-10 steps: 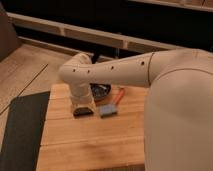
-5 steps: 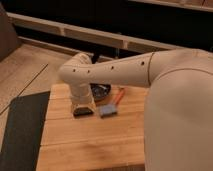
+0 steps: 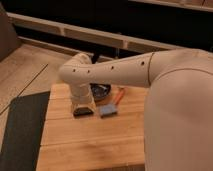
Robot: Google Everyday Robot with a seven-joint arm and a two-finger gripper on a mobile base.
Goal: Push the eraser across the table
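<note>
While the arm is reaching down over the table, nothing is shifting against half a second ago. The gripper is hanging low over the far-left part of the top, right above the eraser; its state, apart or together, cannot be told. The eraser is lying just beside the blue-grey pad, so the push is likely not progressing yet.
</note>
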